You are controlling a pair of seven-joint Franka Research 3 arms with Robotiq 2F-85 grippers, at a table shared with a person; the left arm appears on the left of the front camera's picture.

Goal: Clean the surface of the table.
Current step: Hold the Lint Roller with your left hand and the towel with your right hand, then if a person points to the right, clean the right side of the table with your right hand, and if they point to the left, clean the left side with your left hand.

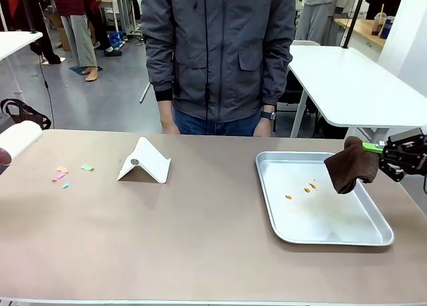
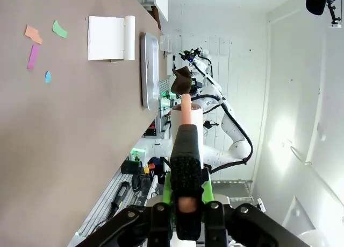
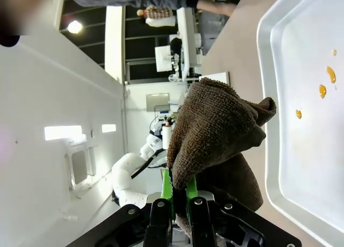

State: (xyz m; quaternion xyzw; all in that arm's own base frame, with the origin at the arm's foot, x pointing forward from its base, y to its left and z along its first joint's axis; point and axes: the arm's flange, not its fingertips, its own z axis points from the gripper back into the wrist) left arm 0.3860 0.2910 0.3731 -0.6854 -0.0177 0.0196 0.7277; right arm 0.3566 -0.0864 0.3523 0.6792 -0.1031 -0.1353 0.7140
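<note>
A wide, rectangular, beige-brown matte table (image 1: 200,253) spans the front view, with a person in a grey jacket (image 1: 220,53) standing at its far edge (12 o'clock). At 9 o'clock on the top lie small coloured paper scraps (image 1: 67,174). Toward 11 o'clock of centre stands a white folded card stand (image 1: 145,161). Between 3 and 4 o'clock rests a silver rectangular metal tray (image 1: 383,238) bearing a few orange specks (image 1: 307,188). The right gripper (image 1: 373,148), at 3 o'clock, is clamped on a crumpled dark brown terry cloth (image 1: 351,165) hanging over the tray's far right part; contact with the tray cannot be told. The left gripper (image 2: 186,190) is closed on the black handle of a white cylindrical roller (image 2: 186,120), seen near 10 o'clock at the table's left end.
</note>
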